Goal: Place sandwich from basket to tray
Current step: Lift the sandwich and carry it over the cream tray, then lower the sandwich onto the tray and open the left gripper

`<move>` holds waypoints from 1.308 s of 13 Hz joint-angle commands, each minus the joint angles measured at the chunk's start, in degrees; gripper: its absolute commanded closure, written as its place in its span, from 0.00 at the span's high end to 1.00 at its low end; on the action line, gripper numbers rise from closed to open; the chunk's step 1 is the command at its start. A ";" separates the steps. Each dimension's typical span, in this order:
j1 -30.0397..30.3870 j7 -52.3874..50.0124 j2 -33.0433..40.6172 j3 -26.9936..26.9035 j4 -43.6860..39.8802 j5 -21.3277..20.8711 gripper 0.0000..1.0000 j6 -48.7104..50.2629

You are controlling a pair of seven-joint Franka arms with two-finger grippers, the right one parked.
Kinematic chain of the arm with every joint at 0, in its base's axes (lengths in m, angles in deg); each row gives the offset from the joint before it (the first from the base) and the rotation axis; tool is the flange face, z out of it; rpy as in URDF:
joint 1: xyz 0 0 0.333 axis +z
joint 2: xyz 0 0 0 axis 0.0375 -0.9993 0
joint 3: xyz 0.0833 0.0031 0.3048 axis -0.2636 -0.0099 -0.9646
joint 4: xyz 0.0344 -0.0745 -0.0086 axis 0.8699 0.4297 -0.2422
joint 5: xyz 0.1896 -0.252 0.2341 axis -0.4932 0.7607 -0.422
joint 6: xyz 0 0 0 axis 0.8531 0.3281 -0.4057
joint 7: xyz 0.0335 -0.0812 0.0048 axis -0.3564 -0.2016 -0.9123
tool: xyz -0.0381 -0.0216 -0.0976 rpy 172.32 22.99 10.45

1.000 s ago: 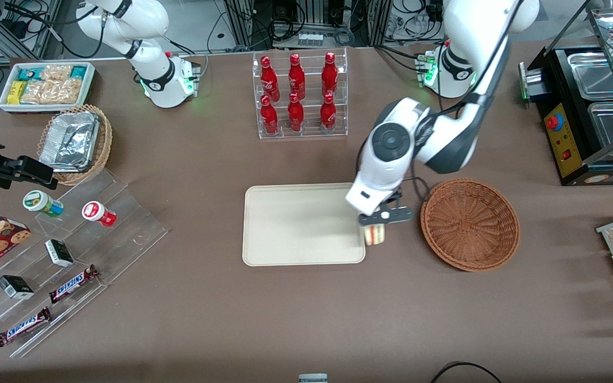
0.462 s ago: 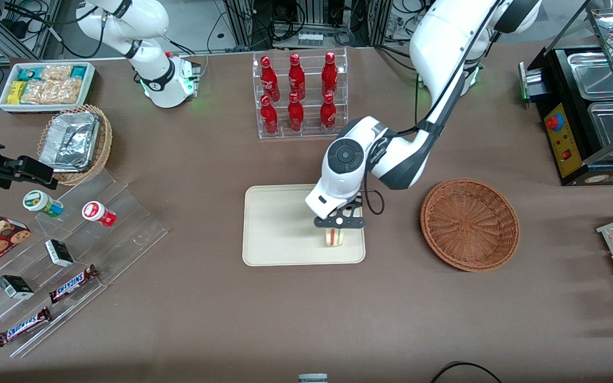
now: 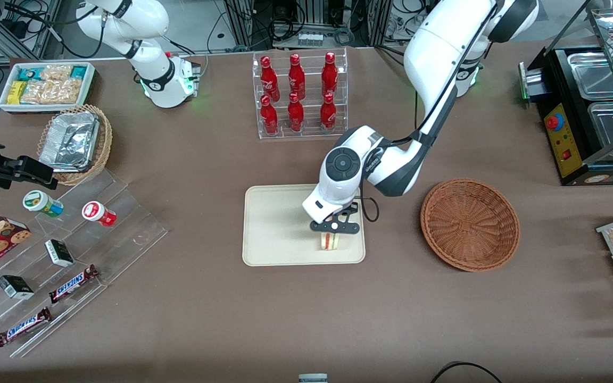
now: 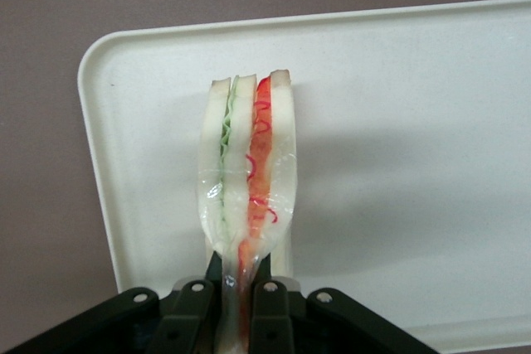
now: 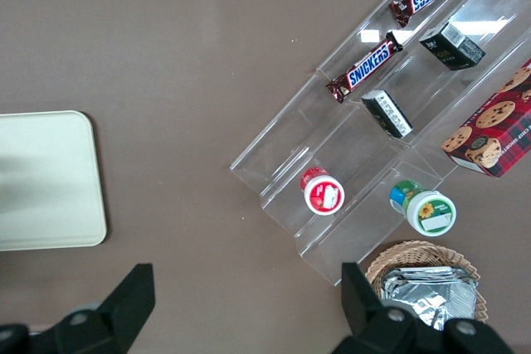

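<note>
Black two-finger end effector (image 3: 334, 230): pinches wrapped triangular white-bread sandwich (image 4: 246, 192), red and green filling, over flat cream rectangular tray (image 3: 277, 226); contact with tray indiscernible. Round reddish-brown wicker basket (image 3: 469, 224): beside tray, on counter.

The tray (image 3: 274, 223) lies mid-tabletop (image 3: 306, 308), with the basket (image 3: 470, 224) beside it toward the working arm's end. The pincer (image 3: 334, 227) hangs above the tray's part nearest the basket, clamped on the sandwich (image 3: 329, 241), which is over the tray. The bottle rack (image 3: 300, 94) stands farther from the front camera than the tray.
</note>
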 commanded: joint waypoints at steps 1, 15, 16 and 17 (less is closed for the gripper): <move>-0.43 0.88 -2.00 -0.01 -1.62 0.45 0.00 -0.80; -0.26 0.70 -2.18 -0.01 -3.38 4.41 1.00 -0.45; -0.08 0.62 -2.00 -0.18 -4.25 4.41 1.00 -0.02; -0.08 0.44 -1.91 -0.36 -5.22 4.32 1.00 0.77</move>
